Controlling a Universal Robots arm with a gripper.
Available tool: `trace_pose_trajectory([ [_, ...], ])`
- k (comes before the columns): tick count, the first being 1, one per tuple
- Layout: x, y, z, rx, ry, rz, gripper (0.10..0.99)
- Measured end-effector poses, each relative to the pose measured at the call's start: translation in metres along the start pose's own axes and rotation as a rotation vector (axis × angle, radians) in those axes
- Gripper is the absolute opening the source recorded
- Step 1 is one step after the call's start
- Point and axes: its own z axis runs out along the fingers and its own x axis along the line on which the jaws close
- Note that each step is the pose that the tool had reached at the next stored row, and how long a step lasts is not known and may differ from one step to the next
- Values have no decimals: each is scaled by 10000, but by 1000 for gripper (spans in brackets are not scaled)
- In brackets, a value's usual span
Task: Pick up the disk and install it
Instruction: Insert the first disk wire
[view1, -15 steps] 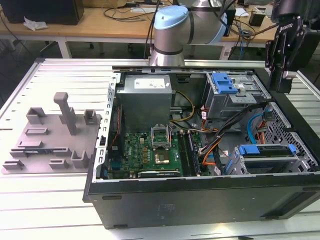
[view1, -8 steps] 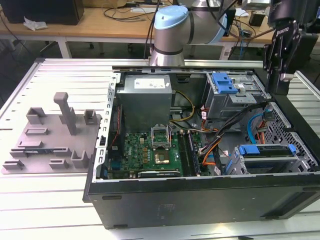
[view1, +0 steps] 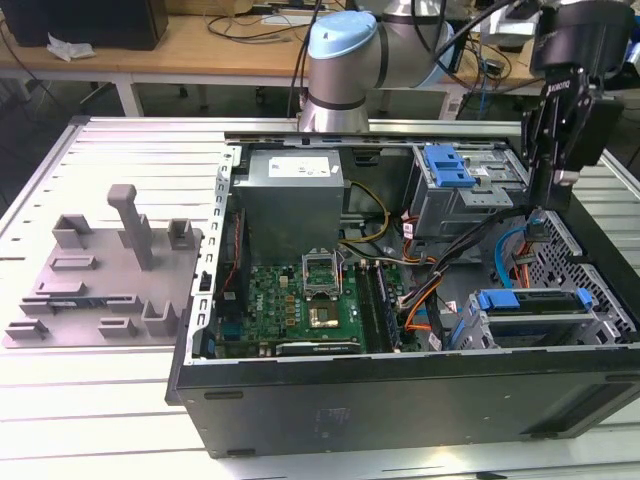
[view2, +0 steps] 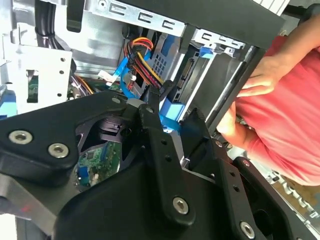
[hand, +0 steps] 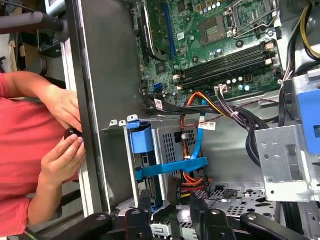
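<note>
The disk (view1: 535, 303) lies inside the lower drive cage at the front corner of the open computer case, on the exterior view's right, with its blue carrier rail across it. In the first wrist view the blue rail of the disk (hand: 172, 167) crosses the cage just beyond my fingertips. My gripper (view1: 553, 195) hangs above the case's side wall on the exterior view's right, higher than the cage. Its black fingers (hand: 145, 212) stand apart with nothing between them. In the second wrist view the gripper (view2: 172, 117) frames a blue part and cables beyond it.
A person in red holds a small black object in both hands (hand: 65, 135) beyond the case's outer wall by the cage. An upper cage with a blue latch (view1: 447, 165) stands behind. The motherboard (view1: 310, 300) and cable bundles fill the case. A grey fixture tray (view1: 100, 280) lies outside on the exterior view's left.
</note>
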Motion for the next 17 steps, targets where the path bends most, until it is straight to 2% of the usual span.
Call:
trace_pose_trajectory([
  [5, -55, -1, 134, 0, 0, 0, 427],
  [6, -72, 0, 158, 5, 26, 2, 361],
  [7, -74, 1, 162, 10, 86, 6, 361],
  [8, -74, 0, 161, 13, 117, 6, 290],
  [10, -75, 0, 161, 15, 142, 6, 290],
  [11, -79, 0, 161, 28, 219, 10, 290],
  [13, -88, 3, 152, 72, 484, 31, 290],
  [14, -95, 4, 147, 97, 644, 43, 290],
  [15, -115, 8, 136, 133, 870, 59, 290],
  [16, -128, 11, 132, 154, 998, 68, 290],
  [17, -149, 14, 131, 167, 1074, 73, 290],
])
